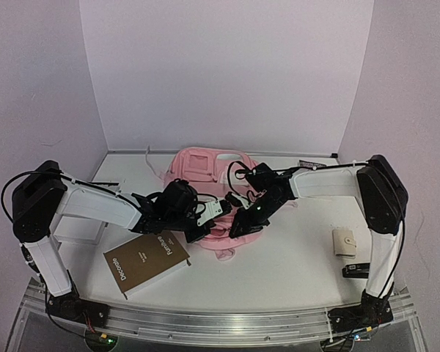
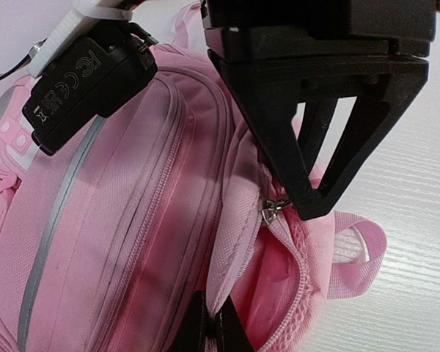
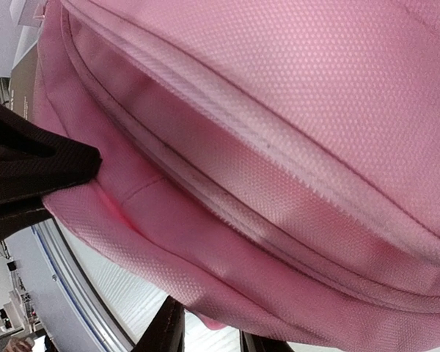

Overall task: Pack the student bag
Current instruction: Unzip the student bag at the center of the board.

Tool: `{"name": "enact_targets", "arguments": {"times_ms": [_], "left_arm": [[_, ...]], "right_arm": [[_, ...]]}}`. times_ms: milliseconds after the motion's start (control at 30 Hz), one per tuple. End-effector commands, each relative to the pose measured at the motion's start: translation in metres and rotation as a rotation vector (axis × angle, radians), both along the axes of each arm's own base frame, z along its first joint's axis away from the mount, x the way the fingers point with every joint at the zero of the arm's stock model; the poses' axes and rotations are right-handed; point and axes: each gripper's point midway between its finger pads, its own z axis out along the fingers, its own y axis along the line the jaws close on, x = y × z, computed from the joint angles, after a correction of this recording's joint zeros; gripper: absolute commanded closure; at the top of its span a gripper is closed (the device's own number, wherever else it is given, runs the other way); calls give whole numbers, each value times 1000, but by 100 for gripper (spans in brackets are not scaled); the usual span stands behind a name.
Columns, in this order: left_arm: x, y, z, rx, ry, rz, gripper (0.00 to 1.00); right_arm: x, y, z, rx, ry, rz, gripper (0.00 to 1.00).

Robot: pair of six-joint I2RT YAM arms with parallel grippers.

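Observation:
The student bag (image 1: 198,165) is a soft pink backpack lying mid-table between both arms. My left gripper (image 2: 211,323) is shut on the pale edge of the bag's flap (image 2: 238,242), beside an open pocket with a pink lining (image 2: 279,286). A metal zip pull (image 2: 271,210) sits at the top of that opening, touching one black finger (image 2: 308,198) of the right gripper. My right gripper (image 3: 209,334) is open under the bag's lower edge (image 3: 279,147), with only table and a scrap of pink showing between its fingers. From above, both grippers meet at the bag's near side (image 1: 224,220).
A brown book (image 1: 147,262) lies near the front left, partly under the left arm. A beige wallet (image 1: 345,240) and a small black object (image 1: 356,271) lie at the front right. A white flat item (image 1: 81,229) sits at the left edge.

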Motion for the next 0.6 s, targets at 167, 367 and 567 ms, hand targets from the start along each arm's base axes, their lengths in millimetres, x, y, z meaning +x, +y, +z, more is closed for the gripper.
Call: {"name": "enact_targets", "arguments": {"times_ms": [167, 367, 567], "left_arm": [[6, -7, 23, -79, -26, 19, 100], [5, -3, 19, -58, -24, 20, 100], [7, 16, 16, -11, -49, 54, 100]], "right_arm": [[23, -37, -22, -170, -218, -71, 91], [24, -38, -4, -145, -260, -58, 100], [31, -60, 11, -135, -275, -100, 100]]}}
